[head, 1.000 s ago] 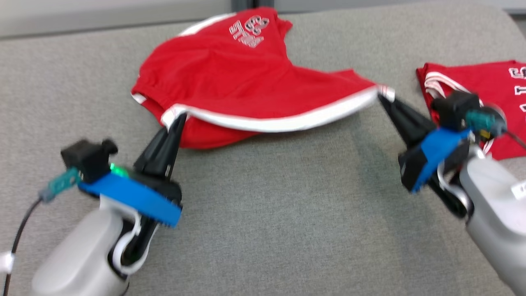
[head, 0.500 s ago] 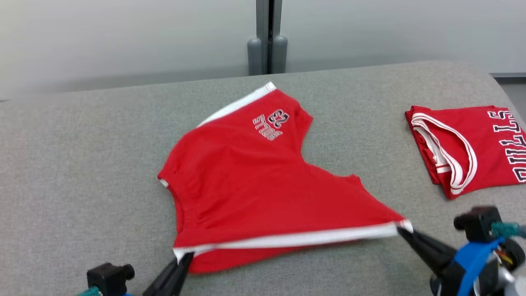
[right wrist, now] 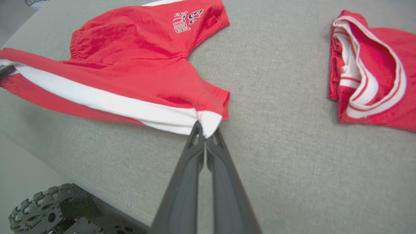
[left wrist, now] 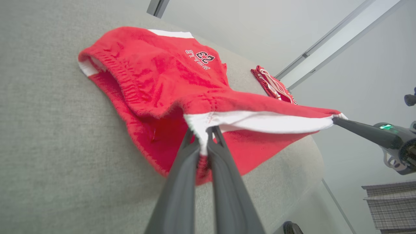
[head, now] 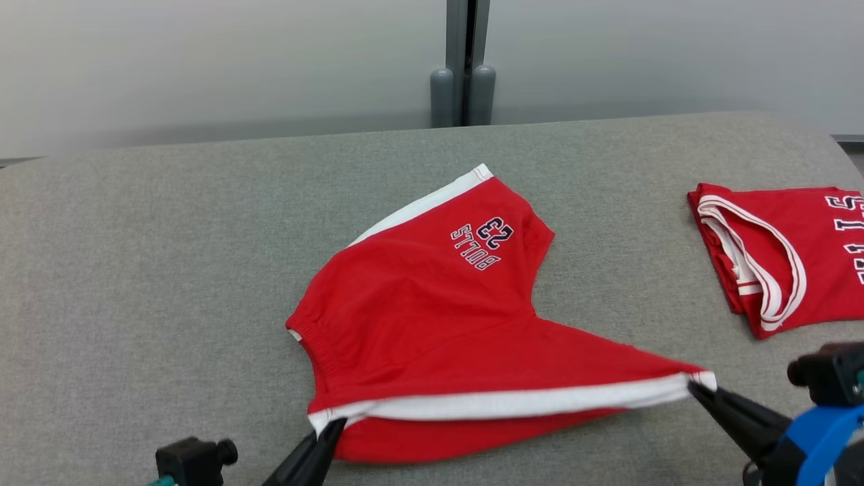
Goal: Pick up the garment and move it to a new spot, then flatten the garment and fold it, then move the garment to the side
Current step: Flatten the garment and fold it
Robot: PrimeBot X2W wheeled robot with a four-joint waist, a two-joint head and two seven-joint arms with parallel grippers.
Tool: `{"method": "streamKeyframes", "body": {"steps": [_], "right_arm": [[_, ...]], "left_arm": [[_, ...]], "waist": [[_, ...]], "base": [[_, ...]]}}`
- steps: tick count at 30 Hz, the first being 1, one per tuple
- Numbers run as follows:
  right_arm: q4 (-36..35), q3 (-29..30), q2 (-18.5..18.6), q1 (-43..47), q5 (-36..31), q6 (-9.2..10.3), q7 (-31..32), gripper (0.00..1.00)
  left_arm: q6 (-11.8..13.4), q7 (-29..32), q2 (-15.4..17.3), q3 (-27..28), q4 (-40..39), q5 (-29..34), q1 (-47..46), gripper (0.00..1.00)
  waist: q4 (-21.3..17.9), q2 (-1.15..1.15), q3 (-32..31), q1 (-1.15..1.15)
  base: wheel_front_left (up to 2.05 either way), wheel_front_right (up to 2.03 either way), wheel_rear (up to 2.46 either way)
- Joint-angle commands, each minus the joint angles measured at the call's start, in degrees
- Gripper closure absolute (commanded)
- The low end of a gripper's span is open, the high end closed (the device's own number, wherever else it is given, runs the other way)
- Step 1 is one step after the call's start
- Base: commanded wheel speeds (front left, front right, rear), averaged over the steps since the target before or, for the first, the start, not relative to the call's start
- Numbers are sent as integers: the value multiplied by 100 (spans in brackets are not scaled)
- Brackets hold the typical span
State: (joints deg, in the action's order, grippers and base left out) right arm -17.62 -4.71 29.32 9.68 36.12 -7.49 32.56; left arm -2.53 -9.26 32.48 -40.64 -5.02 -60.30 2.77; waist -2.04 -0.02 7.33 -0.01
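The garment (head: 432, 324) is a pair of red shorts with a white side stripe and "BULLS 23" print, lying in the middle of the grey table (head: 169, 256). Its near edge is lifted and stretched taut between both grippers. My left gripper (head: 334, 426) is shut on the left end of the white stripe, seen close up as garment (left wrist: 169, 74) pinched by the left gripper (left wrist: 203, 131). At the right end of the stripe my right gripper (head: 695, 388) is shut on the corner; the right wrist view shows the gripper (right wrist: 204, 125) biting the garment (right wrist: 136, 58).
A second red garment, a folded jersey (head: 783, 250) with white trim, lies at the table's right side, also the jersey (right wrist: 367, 71). A grey wall and a post (head: 462, 67) stand behind the table. The robot's wheeled base (right wrist: 39, 211) shows below the near edge.
The head camera has tilted up, so the picture shifted down. Both grippers kept their hold and drew the garment nearer, its white-striped edge pulled straighter.
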Motion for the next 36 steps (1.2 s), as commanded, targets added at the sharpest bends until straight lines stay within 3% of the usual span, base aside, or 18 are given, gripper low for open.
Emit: {"method": "streamKeyframes", "body": {"steps": [1,7,12,21,34,35,36], "right_arm": [[-50,-10,-90,-463,-53,-1,73,100],[633,-335,56,-2009,-293,0,46,100],[1352,-738,144,-3147,-373,-1,-222,100],[2901,-1678,244,-5239,-496,-1,-436,100],[4474,-2361,56,-6697,-924,-1,-892,100],[4554,-2393,37,-6738,-911,-1,-919,73],[4617,-2429,14,-6766,-901,-1,-959,19]], "left_arm": [[-55,-2,-112,84,93,-29,-334,100],[-107,60,-547,221,716,-13,-1261,100],[157,80,-934,361,1155,-57,-1818,100],[331,173,-1537,359,1877,78,-2896,100],[164,8,-2272,248,2748,106,-3684,100],[142,-12,-2316,235,2807,106,-3699,100],[125,-44,-2346,218,2866,120,-3723,100]], "waist": [[75,2,54,1],[345,2,392,1],[536,2,687,1],[1050,2,1441,1],[1518,2,1994,1],[1533,2,2011,1],[1545,2,2024,1]], "base": [[0,0,0],[0,0,0],[0,0,0],[0,0,0],[0,0,0],[0,0,0],[0,0,0]]}}
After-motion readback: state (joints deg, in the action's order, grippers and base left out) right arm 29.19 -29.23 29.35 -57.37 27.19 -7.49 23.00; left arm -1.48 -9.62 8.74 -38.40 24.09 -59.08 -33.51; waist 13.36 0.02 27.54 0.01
